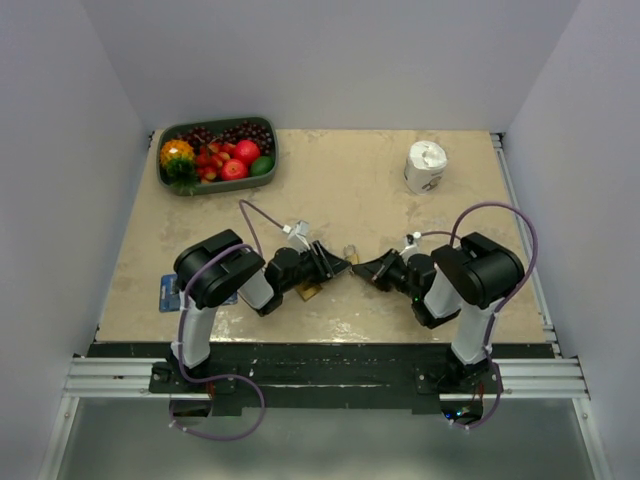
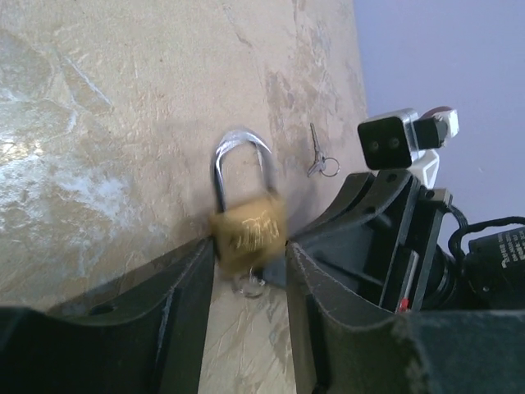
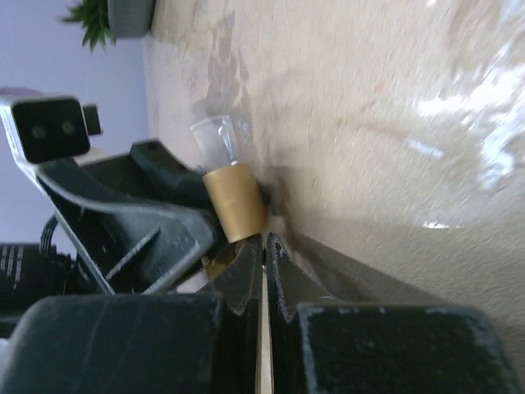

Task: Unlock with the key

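Observation:
A brass padlock [image 2: 246,230] with a steel shackle [image 2: 238,160] stands between the tips of my left gripper [image 2: 248,246], which is closing on its body. A small metal ring [image 2: 250,285] hangs under the padlock's bottom. A tiny silvery key [image 2: 315,152] with its own ring lies loose on the table beyond the padlock. My right gripper [image 3: 264,240] is shut, its tips right at the bottom end of the padlock [image 3: 235,201]; nothing shows between its fingers. From above, the left gripper [image 1: 338,263] and the right gripper [image 1: 362,268] meet at the padlock [image 1: 351,250].
A green tray of fruit [image 1: 166,172] sits at the back left and a white roll [image 1: 426,166] at the back right. A blue card [image 1: 170,293] lies by the left arm. Another brass piece [image 1: 310,292] lies under the left wrist.

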Robot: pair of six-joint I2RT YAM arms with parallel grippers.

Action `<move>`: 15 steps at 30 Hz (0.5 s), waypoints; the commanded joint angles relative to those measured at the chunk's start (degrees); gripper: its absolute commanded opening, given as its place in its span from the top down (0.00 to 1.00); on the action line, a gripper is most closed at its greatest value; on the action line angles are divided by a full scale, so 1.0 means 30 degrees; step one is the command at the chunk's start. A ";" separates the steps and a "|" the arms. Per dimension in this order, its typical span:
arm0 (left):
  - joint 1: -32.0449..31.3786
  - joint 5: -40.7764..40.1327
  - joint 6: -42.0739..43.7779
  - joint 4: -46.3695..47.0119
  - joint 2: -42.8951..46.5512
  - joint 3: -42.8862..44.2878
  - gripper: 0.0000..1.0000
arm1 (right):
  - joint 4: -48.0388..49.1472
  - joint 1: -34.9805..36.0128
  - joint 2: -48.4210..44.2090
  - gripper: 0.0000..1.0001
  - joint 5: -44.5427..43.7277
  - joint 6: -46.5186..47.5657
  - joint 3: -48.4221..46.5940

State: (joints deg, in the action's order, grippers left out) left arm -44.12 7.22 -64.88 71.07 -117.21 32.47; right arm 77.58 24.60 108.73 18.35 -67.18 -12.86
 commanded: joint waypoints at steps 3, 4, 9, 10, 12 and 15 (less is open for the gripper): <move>-0.0880 0.4009 0.1003 0.0218 0.0544 0.0280 1.00 | -0.0897 -0.0729 -0.1758 1.00 -0.4065 0.1502 -0.0371; -0.0880 0.3950 0.1060 0.0043 0.0602 0.0339 1.00 | -0.1509 -0.0729 -0.2369 1.00 -0.4095 0.1939 -0.0400; -0.0646 0.3511 0.1295 -0.1451 0.1011 0.0836 1.00 | -0.4118 -0.0700 -0.4305 1.00 -0.4592 0.3435 -0.0722; -0.0558 0.3452 0.1411 -0.1598 0.1129 0.0895 1.00 | -0.4644 -0.0671 -0.4599 1.00 -0.4680 0.3930 -0.0693; -0.0500 0.3393 0.2025 -0.2271 0.1653 0.1159 1.00 | -0.5116 -0.0671 -0.5448 1.00 -0.4739 0.4373 -0.0635; -0.0266 0.3159 0.2817 -0.2712 0.2415 0.1364 1.00 | -0.5702 -0.0671 -0.6297 1.00 -0.4681 0.5339 -0.0546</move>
State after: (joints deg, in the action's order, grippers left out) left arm -45.76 17.34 -61.45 63.09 -115.07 34.39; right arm 62.94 22.48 93.49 6.55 -56.62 -13.58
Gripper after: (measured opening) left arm 0.013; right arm 0.008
